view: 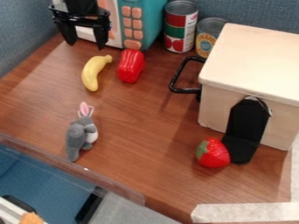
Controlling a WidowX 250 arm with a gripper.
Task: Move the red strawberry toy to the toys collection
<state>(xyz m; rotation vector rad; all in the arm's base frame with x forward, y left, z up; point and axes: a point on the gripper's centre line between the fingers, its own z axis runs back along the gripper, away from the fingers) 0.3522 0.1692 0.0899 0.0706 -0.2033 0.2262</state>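
You have a red-and-green label (175, 31) on the taller can (180, 7). Your strawberry (215, 154): plump, red, speckled, green-capped. Your pincer (86, 44) hangs open, upper left.

Can't see the arm (81, 6) above the gripper (86, 46), cut off by the top edge, nor the top of the toy microwave (148, 17), cropped there too and partly covered by the gripper. Can't follow the wooden box (251, 61) past the right edge, nor all of the smaller can (205, 40) behind it. Can't quite name the orange thing (30, 218), perhaps too cropped.
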